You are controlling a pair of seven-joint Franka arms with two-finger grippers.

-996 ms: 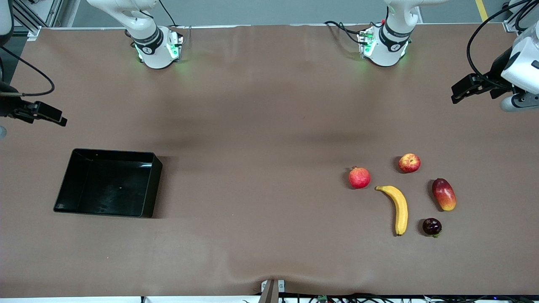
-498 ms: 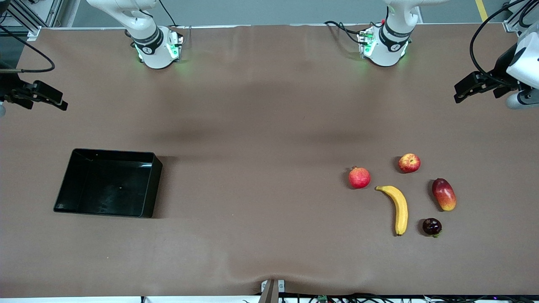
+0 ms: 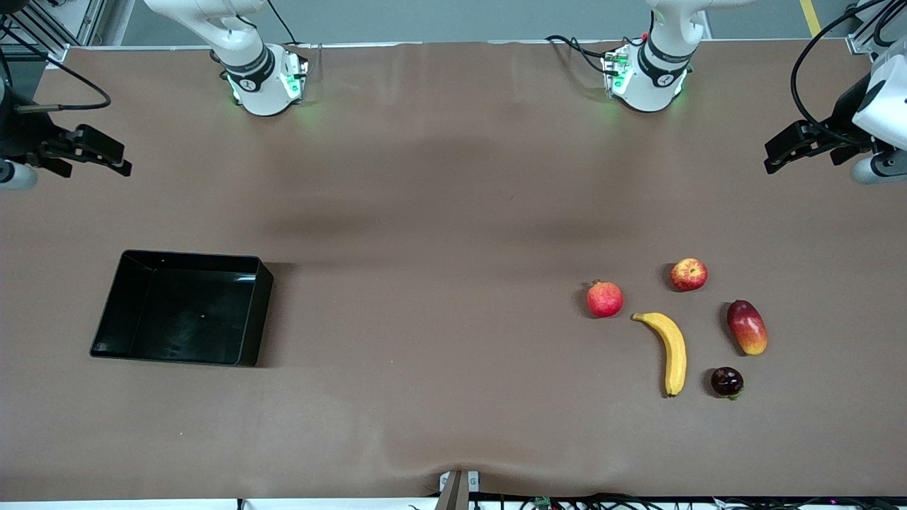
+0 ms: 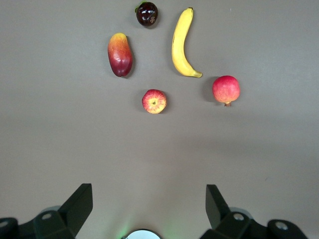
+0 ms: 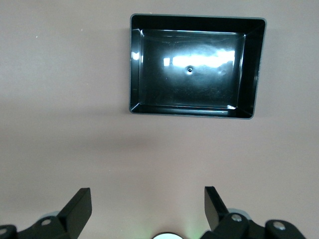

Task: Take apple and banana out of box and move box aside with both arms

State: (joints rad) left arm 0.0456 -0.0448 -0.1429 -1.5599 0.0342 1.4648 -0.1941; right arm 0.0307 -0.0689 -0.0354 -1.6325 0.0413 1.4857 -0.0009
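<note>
From the front camera, the shallow glossy black plastic box (image 3: 183, 307) sits empty toward the right arm's end of the table. The small red-and-yellow apple (image 3: 689, 274) and the long curved yellow banana (image 3: 670, 350) lie on the brown table (image 3: 439, 212) toward the left arm's end, well apart from the box, among a pink-red pomegranate (image 3: 604, 298), an oval red-yellow mango (image 3: 747, 326) and a small dark plum-like fruit (image 3: 726, 381). The right gripper (image 3: 92, 150) hangs over its table edge, the left gripper (image 3: 793, 145) over the other – neither touches anything.

The left wrist view shows the left gripper (image 4: 149, 206) with fingers spread wide and nothing between them, above bare table with the apple (image 4: 154, 101) and banana (image 4: 182, 44) farther off.

The right wrist view shows the right gripper (image 5: 148, 206) equally released and empty, with the box (image 5: 195, 65) farther off.

The task looks unfinished. The likeliest slip now – a stray descent nudging the round apple, which would probably roll
</note>
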